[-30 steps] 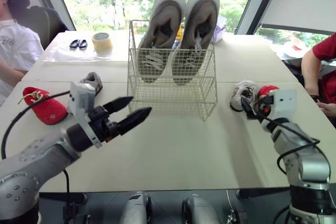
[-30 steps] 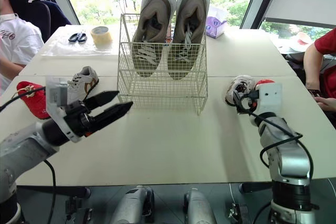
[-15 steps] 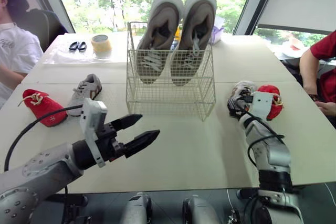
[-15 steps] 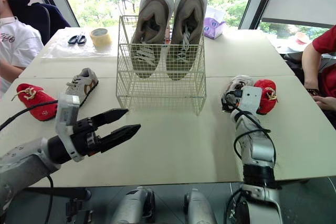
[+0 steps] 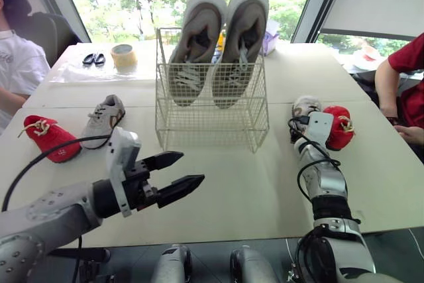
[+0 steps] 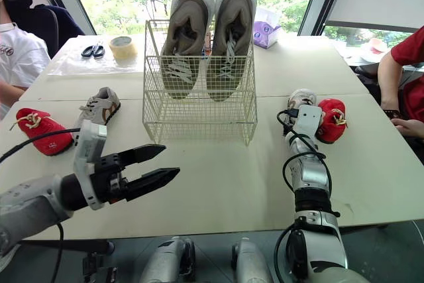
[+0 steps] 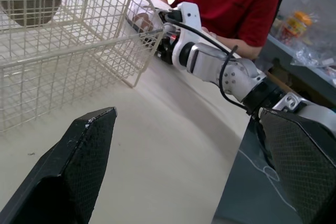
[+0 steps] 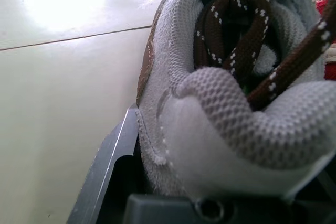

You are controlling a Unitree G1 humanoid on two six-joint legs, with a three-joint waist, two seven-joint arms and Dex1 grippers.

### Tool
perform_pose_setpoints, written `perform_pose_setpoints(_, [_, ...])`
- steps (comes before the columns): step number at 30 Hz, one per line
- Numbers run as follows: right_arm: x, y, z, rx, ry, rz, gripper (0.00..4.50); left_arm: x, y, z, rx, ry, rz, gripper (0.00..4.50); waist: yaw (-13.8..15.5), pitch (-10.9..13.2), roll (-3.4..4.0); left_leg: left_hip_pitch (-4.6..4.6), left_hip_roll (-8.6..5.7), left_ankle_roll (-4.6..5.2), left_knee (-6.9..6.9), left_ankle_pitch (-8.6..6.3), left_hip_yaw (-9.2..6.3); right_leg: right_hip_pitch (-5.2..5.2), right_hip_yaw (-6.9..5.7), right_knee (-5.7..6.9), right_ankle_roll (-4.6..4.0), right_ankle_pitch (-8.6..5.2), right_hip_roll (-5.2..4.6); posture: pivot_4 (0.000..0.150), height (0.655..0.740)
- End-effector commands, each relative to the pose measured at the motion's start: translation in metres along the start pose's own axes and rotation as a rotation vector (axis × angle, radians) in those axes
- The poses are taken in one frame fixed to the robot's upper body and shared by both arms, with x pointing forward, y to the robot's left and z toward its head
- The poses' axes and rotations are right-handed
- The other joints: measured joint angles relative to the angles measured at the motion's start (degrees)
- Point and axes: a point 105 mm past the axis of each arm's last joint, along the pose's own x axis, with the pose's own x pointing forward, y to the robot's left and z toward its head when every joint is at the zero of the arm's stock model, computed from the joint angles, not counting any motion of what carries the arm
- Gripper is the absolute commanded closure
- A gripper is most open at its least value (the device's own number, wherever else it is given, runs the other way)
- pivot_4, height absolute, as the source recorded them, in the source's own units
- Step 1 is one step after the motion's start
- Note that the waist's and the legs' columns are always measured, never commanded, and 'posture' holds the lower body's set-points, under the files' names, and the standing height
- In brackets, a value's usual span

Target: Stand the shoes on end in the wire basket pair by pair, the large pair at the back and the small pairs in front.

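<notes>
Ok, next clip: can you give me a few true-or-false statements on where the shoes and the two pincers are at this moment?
1. The large grey pair stands on end in the wire basket. True.
2. The left pincer is shut on a red shoe. False: it is open and holds nothing, over the table in front of the basket.
3. The right pincer is at the small grey shoe with brown laces, beside the right-side red shoe. True.
4. Both red shoes lie on the robot's left. False: only the left-side red shoe lies there; the other is on its right.
</notes>
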Motion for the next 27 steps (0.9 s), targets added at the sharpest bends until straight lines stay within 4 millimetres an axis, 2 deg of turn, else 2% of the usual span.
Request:
perform_pose_setpoints(1, [-0.015, -0.015, 0.123, -0.128, -0.413, 0.018, 2.44, -0.019, 0.007, 0.051, -0.029, -0.176, -0.039, 0.0, -0.1, 0.2, 0.38, -0.04, -0.04, 0.0, 0.0, 0.01, 0.04, -0.06, 0.01, -0.01, 0.0, 0.0, -0.05, 0.15, 0.7351])
perform_pose_setpoints(3, [-0.038, -0.012, 0.201, -0.265, -0.672, 0.106, 2.44, -0.027, 0.019, 0.077, 0.009, -0.222, -0.027, 0.0, -0.2, 0.4, 0.64, -0.04, -0.06, 0.01, -0.02, 0.01, 0.08, -0.08, 0.04, -0.03, 0.01, 0.0, -0.04, 0.15, 0.7351])
perform_pose_setpoints(4, [-0.052, -0.005, 0.232, -0.333, -0.772, 0.175, 2.44, -0.03, 0.026, 0.09, 0.025, -0.244, -0.017, 0.0, -0.3, 0.5, 0.81, -0.06, -0.07, 0.01, -0.07, 0.01, 0.13, -0.14, 0.07, -0.07, 0.02, 0.0, -0.02, 0.15, 0.7351])
perform_pose_setpoints(5, [-0.064, 0.003, 0.252, -0.418, -0.843, 0.246, 2.44, -0.031, 0.031, 0.099, 0.026, -0.26, -0.021, 0.0, -0.3, 0.5, 0.9, -0.05, -0.08, 0.01, -0.08, 0.01, 0.15, -0.15, 0.11, -0.08, 0.03, -0.01, 0.0, 0.15, 0.7351])
perform_pose_setpoints(7, [-0.086, 0.019, 0.276, -0.578, -0.938, 0.395, 2.44, -0.034, 0.033, 0.118, 0.018, -0.299, -0.073, 0.0, -0.4, 0.5, 0.83, 0.0, -0.19, 0.01, -0.28, 0.02, 0.2, -0.22, 0.18, -0.11, 0.08, 0.0, 0.16, 0.15, 0.7351])
perform_pose_setpoints(11, [-0.125, 0.035, 0.317, -0.762, -1.051, 0.61, 2.44, -0.035, 0.034, 0.156, 0.002, -0.383, -0.183, 0.0, -0.4, 0.3, 0.36, 0.16, 0.12, -0.09, -0.39, -0.05, 0.07, 0.01, -0.05, -0.15, 0.12, -0.14, 0.59, 0.15, 0.7351])
perform_pose_setpoints(16, [-0.16, 0.078, 0.321, -0.964, -1.119, 0.863, 2.44, -0.026, 0.032, 0.167, 0.007, -0.357, -0.267, 0.0, -0.4, 0.4, 0.39, 0.12, 0.06, -0.14, -0.36, -0.01, 0.13, -0.08, -0.02, -0.06, 0.12, -0.13, 0.35, 0.15, 0.7351])
perform_pose_setpoints(22, [-0.189, 0.117, 0.295, -1.031, -1.162, 1.171, 2.44, -0.015, 0.034, 0.171, 0.047, -0.28, -0.34, 0.0, -0.2, 0.4, 0.27, 0.06, 0.0, -0.17, -0.29, 0.0, 0.19, -0.12, -0.06, 0.03, 0.14, -0.13, 0.27, 0.15, 0.7351])
perform_pose_setpoints(27, [-0.199, 0.136, 0.279, -1.06, -1.222, 1.26, 2.44, -0.008, 0.036, 0.174, 0.093, -0.233, -0.377, 0.0, -0.1, 0.4, 0.27, 0.03, -0.02, -0.23, -0.25, 0.04, 0.22, -0.12, -0.08, 0.07, 0.14, -0.13, 0.25, 0.15, 0.7351])
